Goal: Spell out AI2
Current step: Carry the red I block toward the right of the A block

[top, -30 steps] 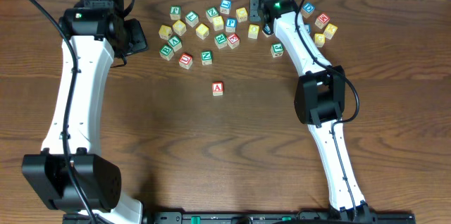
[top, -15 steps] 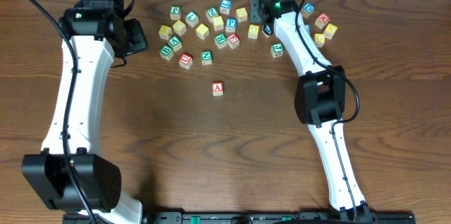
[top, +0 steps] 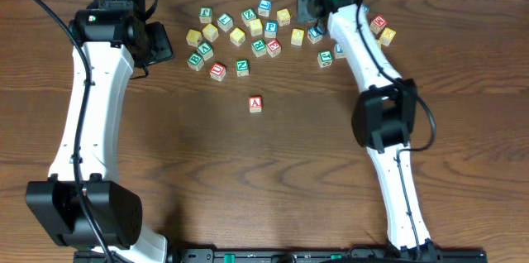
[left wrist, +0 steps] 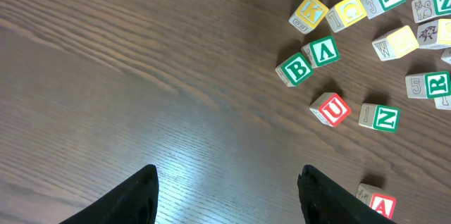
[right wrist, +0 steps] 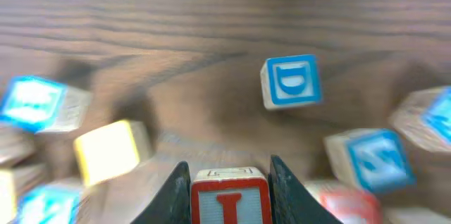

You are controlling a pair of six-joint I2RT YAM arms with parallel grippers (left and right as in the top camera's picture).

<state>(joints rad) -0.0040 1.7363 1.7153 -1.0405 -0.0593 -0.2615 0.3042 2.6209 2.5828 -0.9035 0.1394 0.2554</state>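
The red A block [top: 255,104] stands alone mid-table, below the scattered pile of letter blocks [top: 248,33]; it also shows at the lower right of the left wrist view [left wrist: 377,201]. My right gripper [right wrist: 230,182] is shut on a red I block [right wrist: 230,197] and holds it above the back of the pile, near the table's far edge [top: 312,2]. My left gripper [left wrist: 225,196] is open and empty, over bare wood left of the pile [top: 157,44]. I cannot pick out a 2 block.
Blocks lie below the right gripper: a blue D [right wrist: 291,82], a yellow one [right wrist: 113,150], other blue ones [right wrist: 368,159]. Green B [left wrist: 294,69], yellow K and green V [left wrist: 379,116] sit nearest the left gripper.
My right gripper has lifted and moved toward the back of the table with the I block. The left arm and the A block have not moved.
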